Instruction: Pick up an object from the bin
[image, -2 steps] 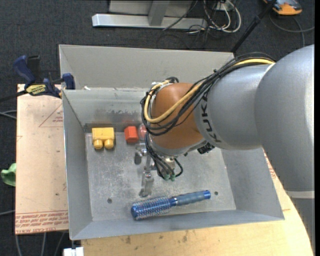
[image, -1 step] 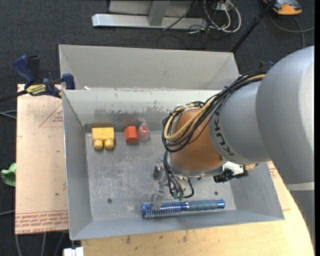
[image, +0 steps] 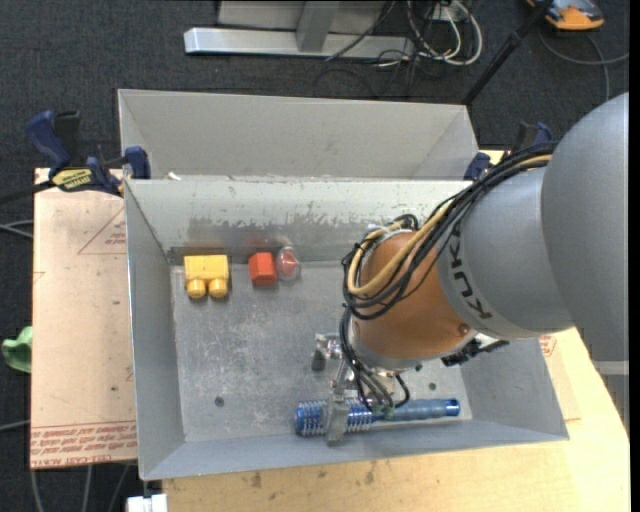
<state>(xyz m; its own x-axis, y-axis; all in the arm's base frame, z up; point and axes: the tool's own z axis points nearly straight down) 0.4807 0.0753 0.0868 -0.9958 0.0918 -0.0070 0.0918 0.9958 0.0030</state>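
Grey bin (image: 215, 370), hand (image: 341, 412) over blue brush (image: 422, 409), grip unclear; yellow block (image: 206, 275), red block (image: 262, 268) apart.

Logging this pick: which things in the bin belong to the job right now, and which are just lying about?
In hand: gripper, low by the bin's near wall; blue bristled brush with blue handle, lying under it.
Lying about: yellow plastic block; small red block, both by the far wall.

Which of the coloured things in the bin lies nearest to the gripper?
The blue brush-like thing along the bin's lower wall: the gripper is directly over it. The yellow block and the red block lie by the far wall.
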